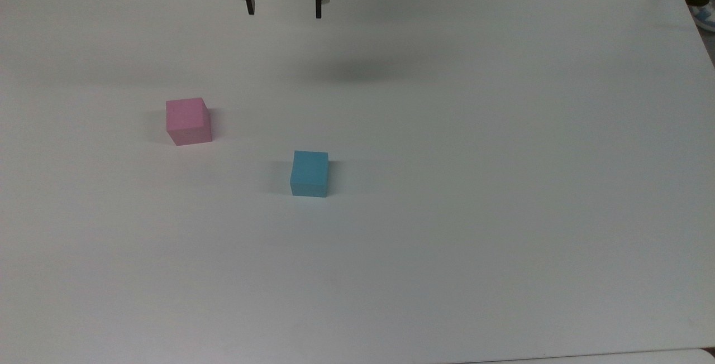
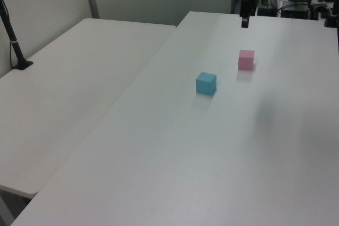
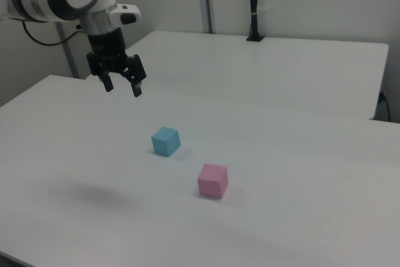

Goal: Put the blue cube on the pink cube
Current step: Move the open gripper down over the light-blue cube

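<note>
Two cubes sit apart on the white desk (image 1: 447, 241): the blue cube (image 1: 309, 173) and the pink cube (image 1: 188, 121) (neither stacked). Above them, the hand (image 3: 122, 85) hangs with fingers spread, holding nothing.

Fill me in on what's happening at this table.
A robot arm's gripper hangs open above the far edge of the white table, holding nothing. The blue cube and the pink cube sit apart on the tabletop, neither touched. The job is to stack blue on pink, and no grasp has been made yet.
</note>
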Controlling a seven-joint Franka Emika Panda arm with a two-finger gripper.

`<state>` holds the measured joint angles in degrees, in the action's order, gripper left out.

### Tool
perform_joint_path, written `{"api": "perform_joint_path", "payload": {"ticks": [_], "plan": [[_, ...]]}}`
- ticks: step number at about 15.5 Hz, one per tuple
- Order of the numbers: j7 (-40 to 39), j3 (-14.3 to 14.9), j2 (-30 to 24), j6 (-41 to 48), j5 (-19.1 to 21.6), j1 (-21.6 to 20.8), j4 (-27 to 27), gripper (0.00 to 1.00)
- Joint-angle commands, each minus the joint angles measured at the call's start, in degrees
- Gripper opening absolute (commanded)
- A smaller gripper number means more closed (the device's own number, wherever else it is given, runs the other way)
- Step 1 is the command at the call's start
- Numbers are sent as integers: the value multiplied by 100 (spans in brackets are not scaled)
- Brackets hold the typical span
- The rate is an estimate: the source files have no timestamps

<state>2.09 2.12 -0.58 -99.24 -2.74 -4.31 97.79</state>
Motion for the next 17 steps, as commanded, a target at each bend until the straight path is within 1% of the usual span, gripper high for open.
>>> {"api": "perform_joint_path", "payload": {"ticks": [1, 5, 9, 12, 14, 15, 17], "plan": [[-24, 96, -40, 46, 133, -53, 100, 100], [-33, 114, -4, 10, 133, -35, 100, 100], [-68, 122, 127, -296, 133, -8, 100, 100], [-235, 122, 496, -832, 186, -35, 92, 100], [-253, 88, 829, -1236, 361, -70, 92, 100], [-253, 79, 1005, -1421, 362, -87, 92, 100], [-253, 78, 1365, -1607, 353, -166, -92, 100]]}}
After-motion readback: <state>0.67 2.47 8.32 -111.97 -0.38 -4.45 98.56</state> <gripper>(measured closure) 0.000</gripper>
